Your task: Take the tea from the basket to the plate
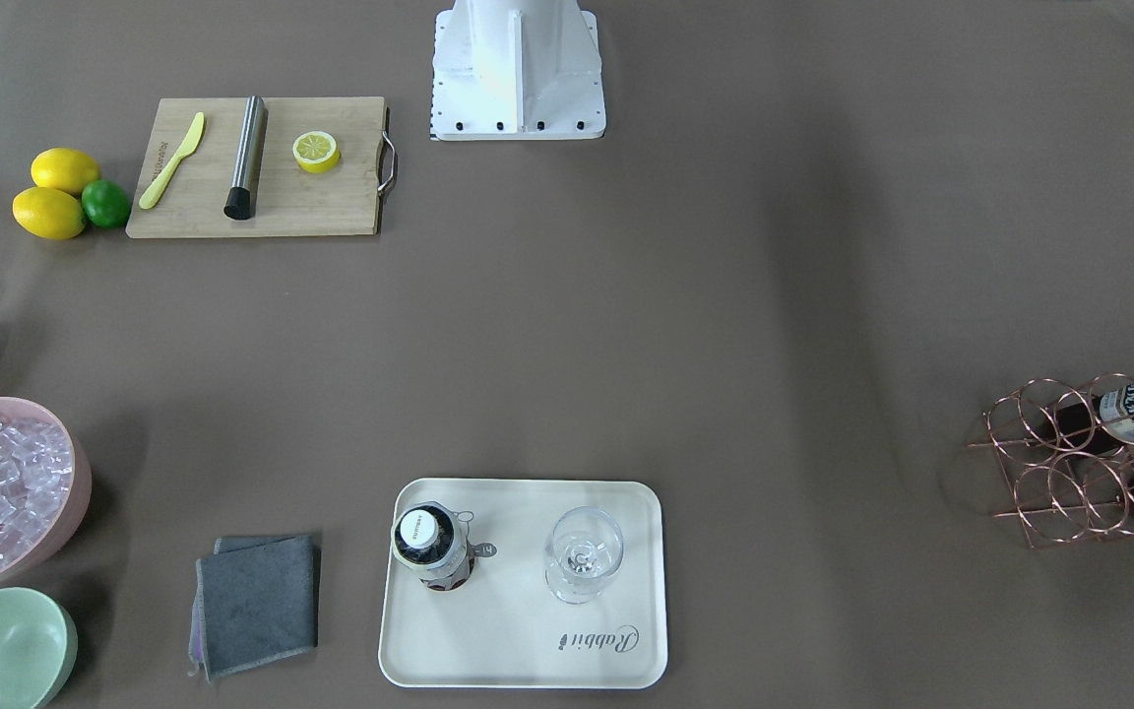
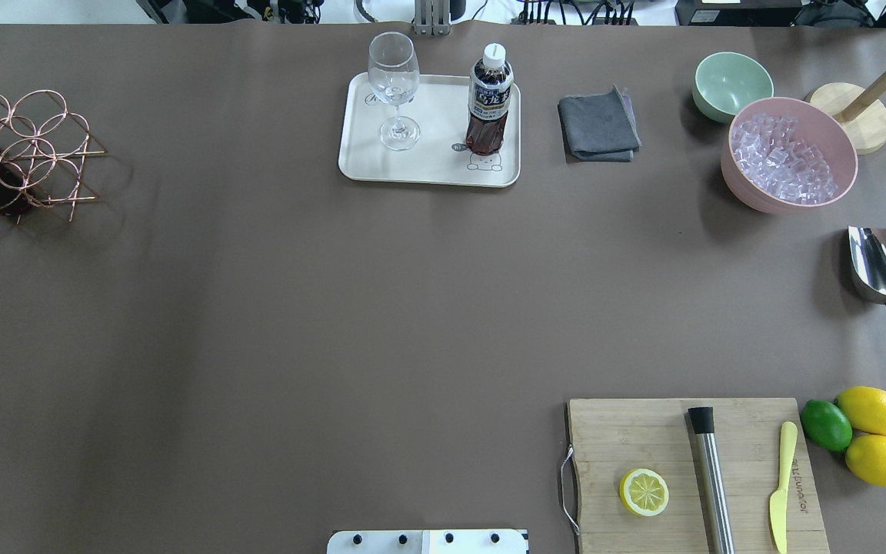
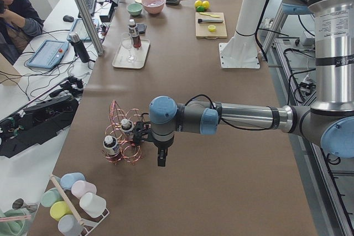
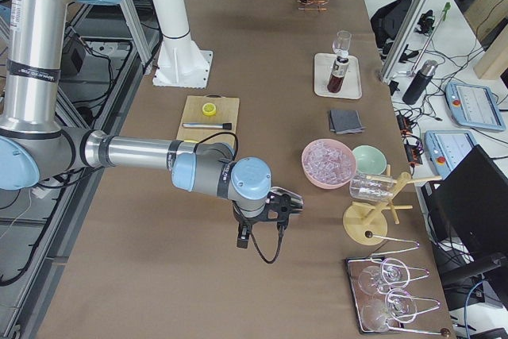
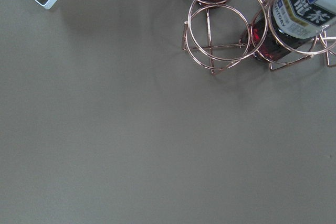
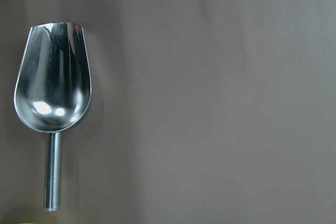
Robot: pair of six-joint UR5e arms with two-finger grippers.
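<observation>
One tea bottle [image 2: 489, 98] with a white cap stands upright on the cream plate [image 2: 428, 165], beside a stemmed glass [image 2: 394, 88]; the same tea bottle [image 1: 432, 544] and plate [image 1: 528, 650] show from the front. The copper wire basket [image 2: 35, 131] sits at the table's left end, with a tea bottle [image 5: 299, 19] standing in one ring and another bottle [image 3: 110, 145] in it too. My left gripper [image 3: 141, 135] hovers beside the basket [image 3: 124, 139]; I cannot tell its state. My right gripper [image 4: 278, 206] hangs over the table's right side, state unclear.
A metal scoop [image 6: 52, 82] lies under the right wrist. A pink bowl of ice [image 2: 789, 154], a green bowl [image 2: 731, 85] and a grey cloth [image 2: 598, 125] stand near the plate. A cutting board [image 2: 689, 469] holds a lemon half, a knife and a metal rod, with lemons and a lime beside it.
</observation>
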